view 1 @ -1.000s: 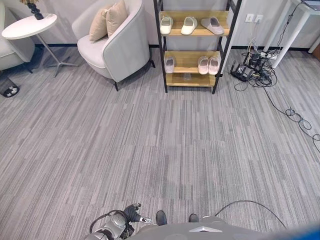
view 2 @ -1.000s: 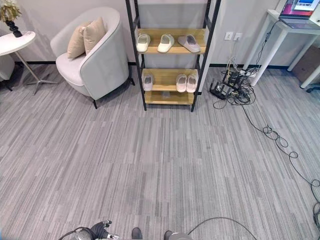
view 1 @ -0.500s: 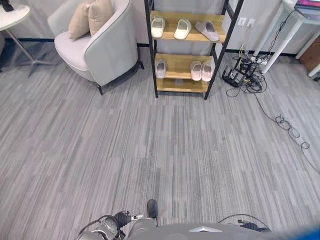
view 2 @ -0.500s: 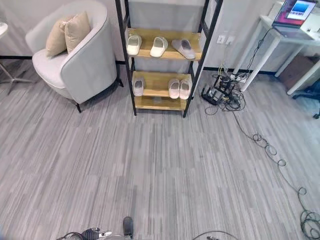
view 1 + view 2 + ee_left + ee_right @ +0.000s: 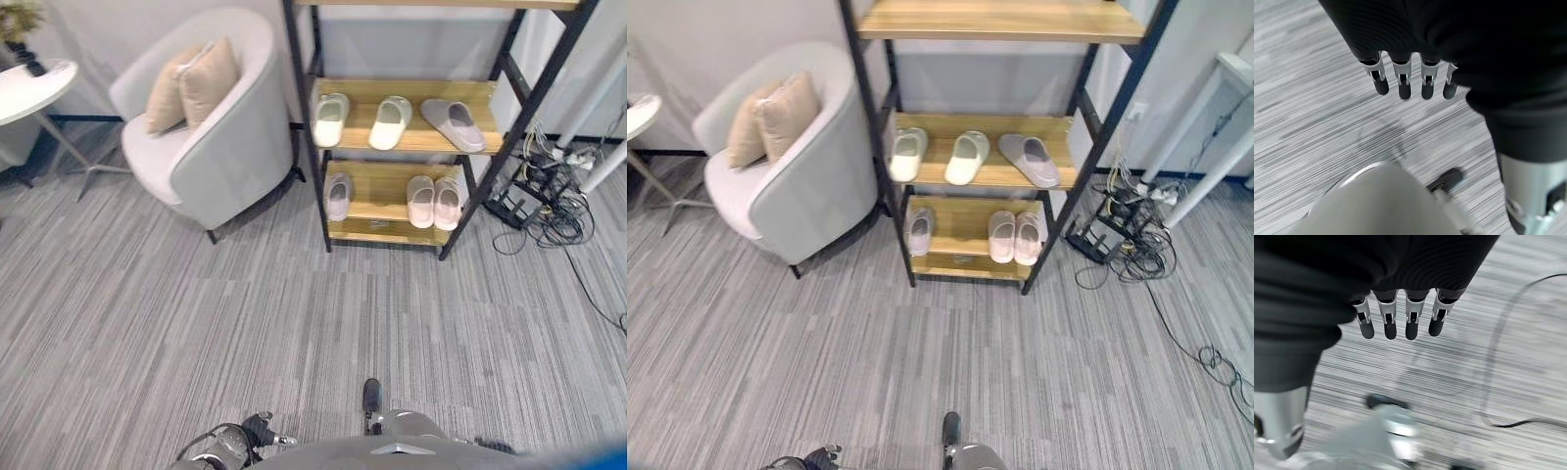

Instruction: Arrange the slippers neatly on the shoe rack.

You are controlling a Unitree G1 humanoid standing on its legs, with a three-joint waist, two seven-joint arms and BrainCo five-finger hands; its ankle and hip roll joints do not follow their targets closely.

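Left hand [image 5: 1410,78] hanging over the grey floor [image 5: 294,323], fingers loose and straight, holding nothing, right hand [image 5: 1400,316] just the same, slippers [image 5: 392,108] sitting in rows on two shelves of the shoe rack [image 5: 509,73], pale armchair [image 5: 225,147] beside it

pale wood shoe rack [image 5: 397,142] in a black frame; cream slippers [image 5: 331,119] at 12 o'clock, one grey slipper [image 5: 453,124], pale pink slippers [image 5: 434,202] below. grey streaked carpet [image 5: 196,313], off-white armchair [image 5: 220,157], beige cushions [image 5: 191,83].
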